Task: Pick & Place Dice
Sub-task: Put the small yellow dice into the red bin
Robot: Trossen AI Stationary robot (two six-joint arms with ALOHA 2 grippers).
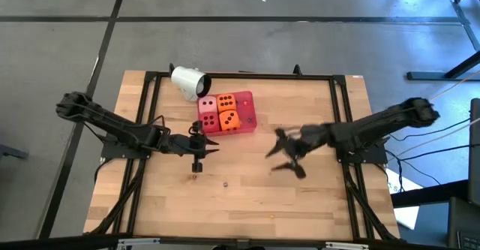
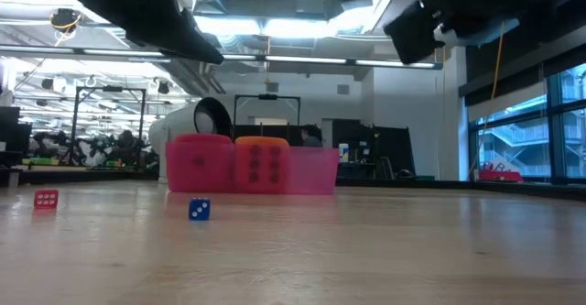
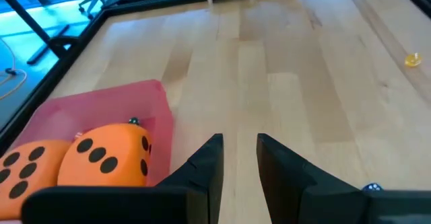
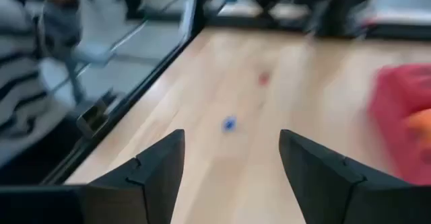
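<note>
Four soft dice (image 1: 219, 112), one pale pink, one red, two orange, sitting in a flat red tray (image 1: 246, 112) on the wooden table (image 1: 315, 197), white cylindrical cup (image 1: 188, 81) tipped beside the tray, left tool (image 1: 198, 158) narrow and empty near the tray, right tool (image 1: 289, 160) wide and empty, farther from the tray

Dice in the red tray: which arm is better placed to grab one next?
Left, probably: its end effector hangs just beside the tray, an orange die close ahead; the right end effector is farther off.
</note>
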